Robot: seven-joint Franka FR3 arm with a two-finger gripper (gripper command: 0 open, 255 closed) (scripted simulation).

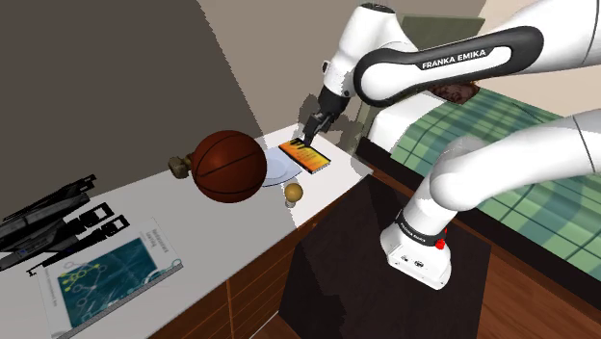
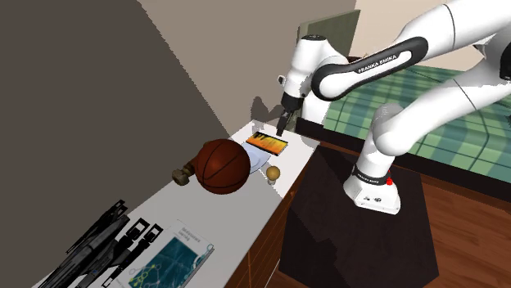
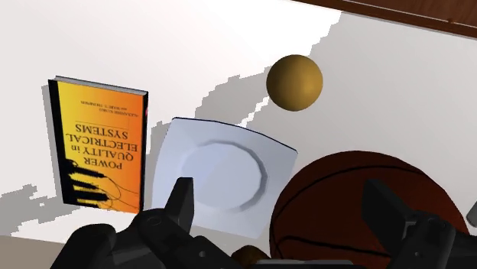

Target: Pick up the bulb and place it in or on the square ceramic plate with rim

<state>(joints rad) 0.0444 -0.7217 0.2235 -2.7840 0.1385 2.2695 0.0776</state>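
Hovering gripper: hangs off the white arm above the far end of the table, roughly over the book and plate.
Fingers: spread wide apart, nothing clasped between them, so it's empty-handed.
Bulb: small golden-brown round thing sitting on the table close to the front edge, near the basketball and clearly apart from the plate. From the wrist camera it lies out past the plate, on bare tabletop.
Plate: pale, square with a round dip in the middle, flat on the table between the book and the basketball. Nothing's on it.
Book: orange cover, black spine, lying flat just beside the plate on the side away from the ball.
Basketball: big dark reddish-brown one, right up against the plate; it hides part of the plate's edge in the shoulder view.
Brown knobby thing: small, behind the ball near the wall, can't tell what it is.
Shoulder view's left end of the table: black strappy gear and a teal booklet.
Stand: dark box on a wood floor, next to a green plaid bed.
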